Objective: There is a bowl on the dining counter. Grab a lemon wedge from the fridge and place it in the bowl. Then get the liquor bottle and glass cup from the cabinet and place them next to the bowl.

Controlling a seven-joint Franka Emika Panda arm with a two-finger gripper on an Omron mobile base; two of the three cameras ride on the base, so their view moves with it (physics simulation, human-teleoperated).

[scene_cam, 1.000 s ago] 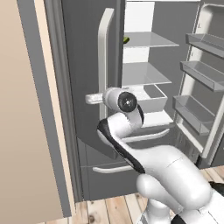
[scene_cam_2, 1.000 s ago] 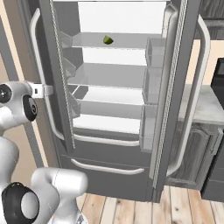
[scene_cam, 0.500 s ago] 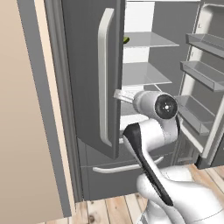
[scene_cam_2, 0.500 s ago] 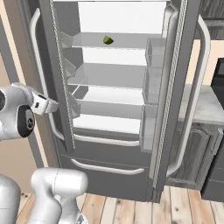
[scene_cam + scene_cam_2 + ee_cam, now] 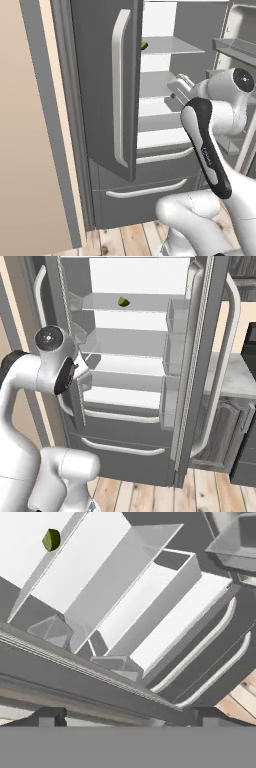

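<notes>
The tall dark grey fridge (image 5: 200, 381) stands open. The small yellow-green lemon wedge (image 5: 123, 302) lies on an upper shelf, upper centre of the right base view. Your two-finger gripper (image 5: 176, 86), mid-right of the left base view, is spread wide and empty. Raise it level with that shelf before you reach in.

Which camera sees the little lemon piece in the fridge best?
The right base view: the lemon wedge sits in plain sight on the fridge's top shelf. The hand view shows it tilted in a corner; in the left base view the door half hides it.
</notes>
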